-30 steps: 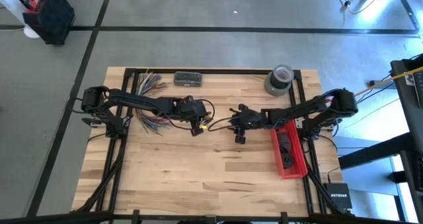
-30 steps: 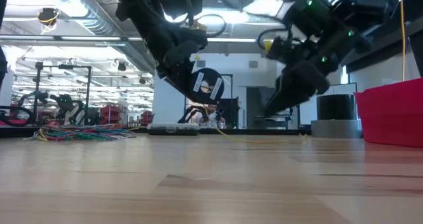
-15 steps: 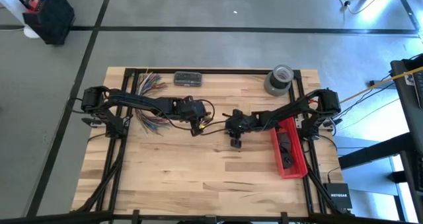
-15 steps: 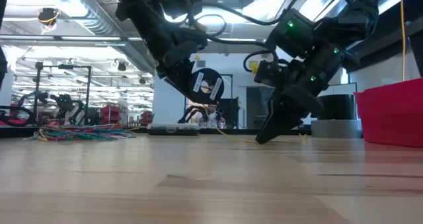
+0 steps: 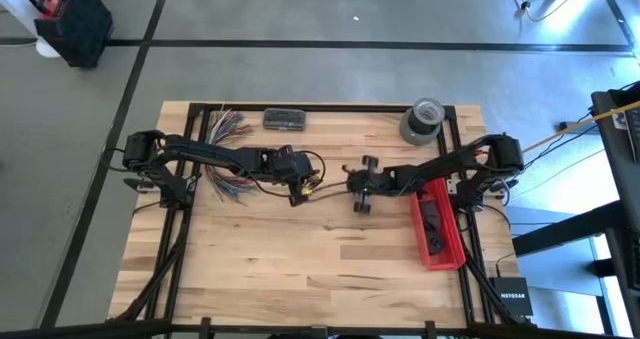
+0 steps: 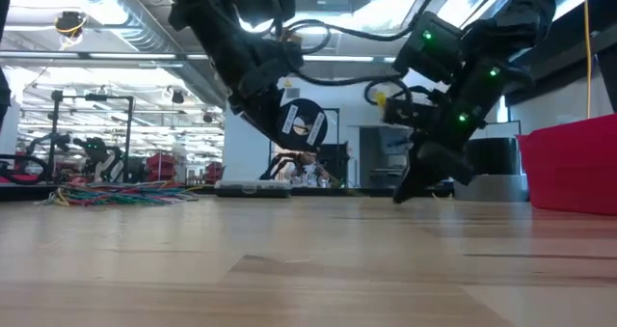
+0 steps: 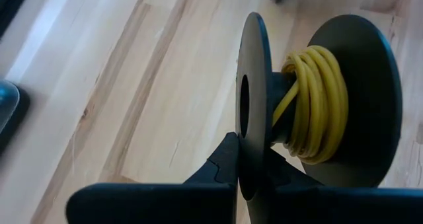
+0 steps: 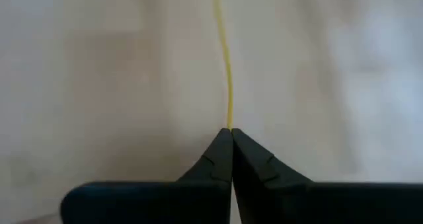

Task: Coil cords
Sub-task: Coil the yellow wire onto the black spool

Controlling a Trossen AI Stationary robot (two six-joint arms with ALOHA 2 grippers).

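Note:
A black spool [image 7: 370, 85] carries several turns of yellow cord [image 7: 316, 105] around its hub. My left gripper [image 5: 297, 190] is shut on the spool and holds it above the middle of the table; the low view shows the spool [image 6: 302, 126] well off the wood. From it a thin yellow cord [image 5: 330, 192] runs toward the table's right to my right gripper [image 5: 354, 185]. That gripper is shut on the cord, with its fingertips [image 6: 400, 196] down at the table top. My left gripper pinches one flange of the spool at its rim [image 7: 254, 174] between its two fingers. The fingers slant downward from the table's left. The spool is lifted clear of the table, its axis roughly level. My right gripper pinches the single thin cord [image 8: 229, 115] between its two fingertips, slanting down from the table's right, fingers in line with the cord. The cord leaves the tips almost straight and runs on over the wood toward the spool.
Bundles of multicoloured wires [image 5: 228, 129] lie at the far left. A grey case [image 5: 284, 119] and a tape roll [image 5: 424, 119] sit along the far edge. A red bin [image 5: 437, 224] stands at the right under my right arm. Black frame rails [image 5: 452, 139] border the table.
My right gripper has tipped steeper and come down to the table top, and its fingers, partly open a second ago, have shut on the cord. My left gripper and the spool have kept still.

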